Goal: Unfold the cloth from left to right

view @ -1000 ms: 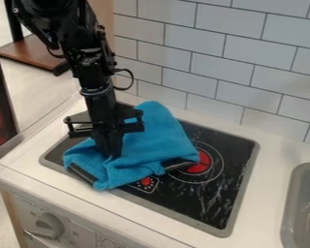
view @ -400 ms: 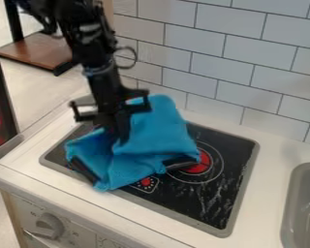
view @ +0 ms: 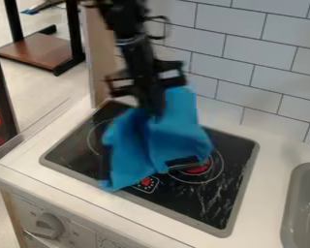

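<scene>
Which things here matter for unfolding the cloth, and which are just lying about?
Part of the job:
- blue cloth, bunched and partly raised
- black gripper, holding it
- black stovetop, beneath the cloth

Just there:
- grey sink, right
- knob, front
- brown shelf, behind left

Looks down at a slant here, from above the front of the counter [view: 269, 189], and faces across the stove [view: 73, 150] to the tiled wall [view: 228, 58]! Sits fairly close, cuts off the sink [view: 307, 213] at the right edge.
</scene>
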Controlling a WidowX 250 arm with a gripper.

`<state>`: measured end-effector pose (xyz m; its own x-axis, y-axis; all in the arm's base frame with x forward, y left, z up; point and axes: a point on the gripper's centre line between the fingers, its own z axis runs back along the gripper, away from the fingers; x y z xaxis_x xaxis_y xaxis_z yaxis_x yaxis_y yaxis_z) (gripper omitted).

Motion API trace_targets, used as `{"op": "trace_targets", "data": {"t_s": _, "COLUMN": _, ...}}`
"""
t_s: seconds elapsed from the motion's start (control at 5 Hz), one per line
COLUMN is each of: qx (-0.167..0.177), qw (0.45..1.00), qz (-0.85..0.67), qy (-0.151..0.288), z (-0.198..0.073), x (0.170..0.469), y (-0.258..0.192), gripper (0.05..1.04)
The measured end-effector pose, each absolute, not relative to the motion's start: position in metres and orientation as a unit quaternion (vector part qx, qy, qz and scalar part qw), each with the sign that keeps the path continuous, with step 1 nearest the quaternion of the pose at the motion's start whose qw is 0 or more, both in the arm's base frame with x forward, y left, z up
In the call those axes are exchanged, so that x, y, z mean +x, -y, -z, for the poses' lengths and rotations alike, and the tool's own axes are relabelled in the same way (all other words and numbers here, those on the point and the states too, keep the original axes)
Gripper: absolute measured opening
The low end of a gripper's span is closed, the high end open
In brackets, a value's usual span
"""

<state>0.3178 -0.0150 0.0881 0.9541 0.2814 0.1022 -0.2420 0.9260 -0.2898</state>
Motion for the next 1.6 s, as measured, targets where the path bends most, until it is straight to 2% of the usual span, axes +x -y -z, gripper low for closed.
{"op": "trace_targets", "data": {"t_s": 0.4, "qx": -0.143, "qw": 0.986, "qz": -0.069, "qy": 0.051, "z": -0.078, "x": 0.337, "y": 0.062, "gripper": 0.051}}
{"op": "trace_targets", "data": {"t_s": 0.8, "qx": -0.131, "qw": 0.99, "qz": -0.028, "qy": 0.037, "z": -0.058, "x": 0.34, "y": 0.089, "gripper": 0.072}}
{"op": "trace_targets", "data": {"t_s": 1.0, "qx": -0.131, "qw": 0.991, "qz": -0.02, "qy": 0.036, "z": -0.058, "x": 0.339, "y": 0.092, "gripper": 0.226}}
{"op": "trace_targets", "data": {"t_s": 1.2, "qx": -0.134, "qw": 0.99, "qz": -0.023, "qy": 0.036, "z": -0.058, "x": 0.339, "y": 0.093, "gripper": 0.497}}
{"op": "trace_targets", "data": {"t_s": 1.4, "qx": -0.134, "qw": 0.99, "qz": -0.025, "qy": 0.033, "z": -0.058, "x": 0.338, "y": 0.092, "gripper": 0.81}}
{"op": "trace_targets", "data": {"t_s": 1.6, "qx": -0.137, "qw": 0.99, "qz": -0.021, "qy": 0.031, "z": -0.058, "x": 0.338, "y": 0.093, "gripper": 1.018}}
